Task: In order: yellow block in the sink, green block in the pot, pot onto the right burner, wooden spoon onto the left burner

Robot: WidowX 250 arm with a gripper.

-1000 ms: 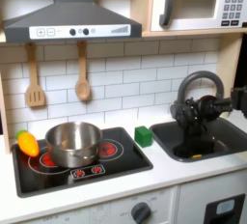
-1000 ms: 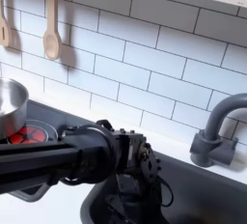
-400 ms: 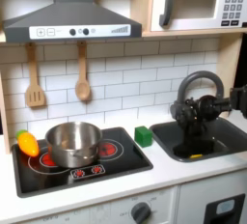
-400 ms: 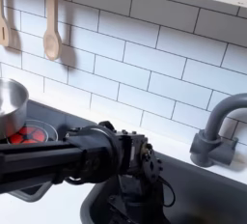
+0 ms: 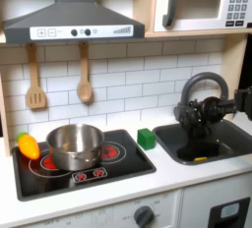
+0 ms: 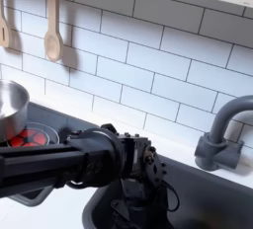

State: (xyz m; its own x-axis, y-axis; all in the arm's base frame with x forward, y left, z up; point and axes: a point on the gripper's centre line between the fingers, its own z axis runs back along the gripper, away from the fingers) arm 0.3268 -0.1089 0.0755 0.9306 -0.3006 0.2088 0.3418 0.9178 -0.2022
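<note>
My gripper (image 5: 201, 152) reaches down into the dark grey sink (image 5: 224, 145) below the arched faucet (image 5: 203, 83). A speck of the yellow block (image 5: 201, 157) shows between the fingertips, just above the basin floor, so the jaws look shut on it. In the second exterior view the black arm comes from the left and the gripper (image 6: 136, 209) dips into the sink (image 6: 203, 201). The green block (image 5: 147, 139) sits on the counter between stove and sink. The steel pot (image 5: 74, 145) stands on the stove's left part. The wooden spoon (image 5: 84, 75) hangs on the tiled wall (image 5: 138, 75).
A slotted wooden spatula (image 5: 35, 81) hangs to the left of the spoon in the first exterior view. An orange-yellow-green toy vegetable (image 5: 29, 145) lies at the stove's left edge. The range hood (image 5: 74, 21) and microwave (image 5: 202, 4) overhang the counter.
The arm has dipped slightly lower into the sink over the last second. Everything else is as it was.
</note>
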